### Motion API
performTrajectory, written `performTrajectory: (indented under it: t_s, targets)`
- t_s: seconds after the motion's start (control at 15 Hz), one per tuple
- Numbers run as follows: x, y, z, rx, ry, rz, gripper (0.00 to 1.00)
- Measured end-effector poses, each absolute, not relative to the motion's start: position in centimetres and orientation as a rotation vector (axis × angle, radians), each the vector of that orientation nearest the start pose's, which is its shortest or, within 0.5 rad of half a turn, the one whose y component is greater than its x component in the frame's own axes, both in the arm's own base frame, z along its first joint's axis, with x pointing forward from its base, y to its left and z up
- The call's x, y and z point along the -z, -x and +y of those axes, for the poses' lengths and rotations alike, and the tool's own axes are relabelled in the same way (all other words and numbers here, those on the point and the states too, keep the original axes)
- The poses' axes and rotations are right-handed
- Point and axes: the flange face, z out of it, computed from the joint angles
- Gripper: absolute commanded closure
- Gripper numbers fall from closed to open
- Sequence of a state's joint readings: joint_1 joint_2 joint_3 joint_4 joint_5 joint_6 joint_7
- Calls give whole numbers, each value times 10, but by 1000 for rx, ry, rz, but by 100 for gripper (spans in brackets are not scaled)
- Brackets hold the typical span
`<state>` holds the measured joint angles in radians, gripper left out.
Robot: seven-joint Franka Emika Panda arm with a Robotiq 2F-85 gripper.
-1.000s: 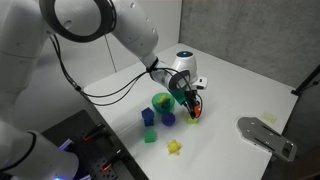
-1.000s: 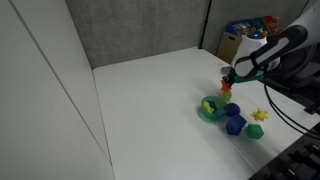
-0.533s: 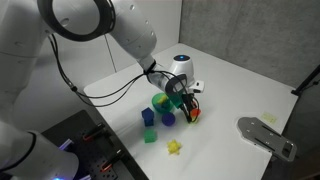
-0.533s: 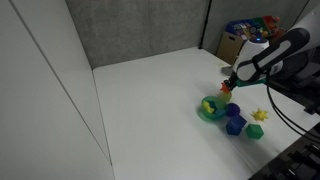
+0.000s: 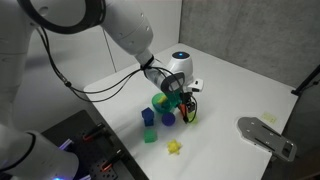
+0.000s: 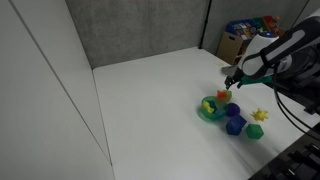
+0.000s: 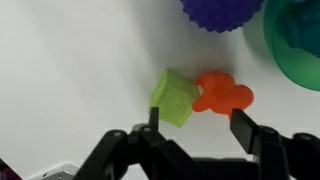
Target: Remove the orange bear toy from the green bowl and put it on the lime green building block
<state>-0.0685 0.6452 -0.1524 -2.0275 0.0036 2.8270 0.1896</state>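
Observation:
In the wrist view the orange bear toy (image 7: 224,95) lies with one side against, and slightly over, the right edge of the lime green building block (image 7: 172,98). My gripper (image 7: 197,122) hangs just above them, open, its fingers (image 7: 241,126) apart with nothing between them. The green bowl (image 7: 296,48) sits at the right edge, with something bluish inside. In an exterior view the bear (image 6: 223,95) shows just beyond the bowl (image 6: 210,109), under the gripper (image 6: 232,84). From the opposite side the gripper (image 5: 189,103) stands right beside the bowl (image 5: 160,101).
A purple spiky ball (image 7: 221,12) lies near the bowl. Blue blocks (image 5: 148,117) (image 5: 168,119), a darker green block (image 5: 149,135) and a yellow star toy (image 5: 174,147) stand nearby. A grey flat object (image 5: 266,136) lies near the table corner.
The jaws have opened and let go of the orange bear toy, which now lies against the lime green block. The gripper has barely shifted.

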Motion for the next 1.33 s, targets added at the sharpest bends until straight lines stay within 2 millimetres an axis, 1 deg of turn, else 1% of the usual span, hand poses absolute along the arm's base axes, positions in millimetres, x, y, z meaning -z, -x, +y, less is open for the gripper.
performTrajectory:
  t_s: [0.27,0.6,0.93,1.33]
  targets:
    - [-170,-587,-120,232,3146,539,0]
    - [-216,-577,-110,122,3142,491,0]
    - [-274,-569,-98,13,3140,456,0]
    - [-349,-549,-68,-90,3166,345,0]
